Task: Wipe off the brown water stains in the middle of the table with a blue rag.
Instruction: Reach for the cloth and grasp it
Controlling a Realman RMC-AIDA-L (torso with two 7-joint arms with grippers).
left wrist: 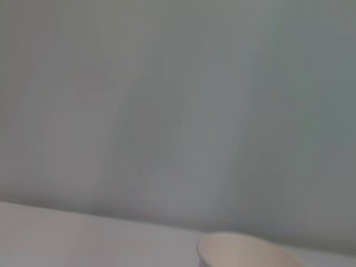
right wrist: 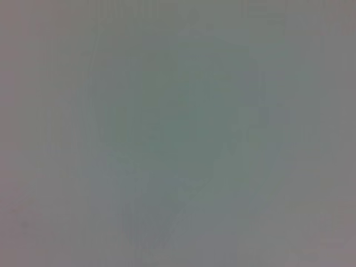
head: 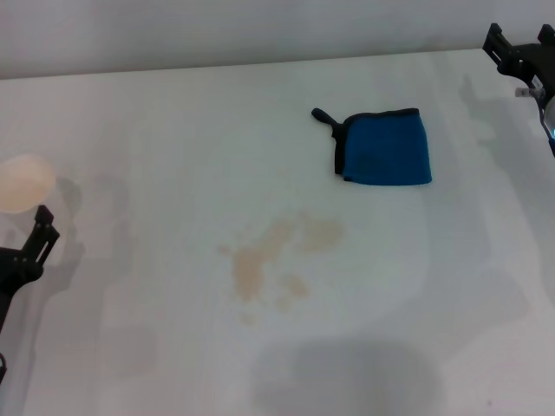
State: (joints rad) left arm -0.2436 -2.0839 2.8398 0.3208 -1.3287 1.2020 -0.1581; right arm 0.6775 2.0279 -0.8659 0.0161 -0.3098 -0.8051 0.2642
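Rag [head: 385, 147] flat on surface [head: 156, 130], upper right of centre; stains [head: 276, 258] mid-frame, apart from it; left pincer [head: 26, 251] lower left by cup [head: 24, 182], grip state unclear, right pincer [head: 520, 56] top right, open

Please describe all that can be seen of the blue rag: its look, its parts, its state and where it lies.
The blue rag is a small bright blue cloth, seemingly soft fabric, with black edging along its far and left sides and a short black loop sticking out at its far-left corner. It lies flat, apparently folded, on the white table, beyond and to the right of the brown water stains, apart from them. Neither gripper touches it.
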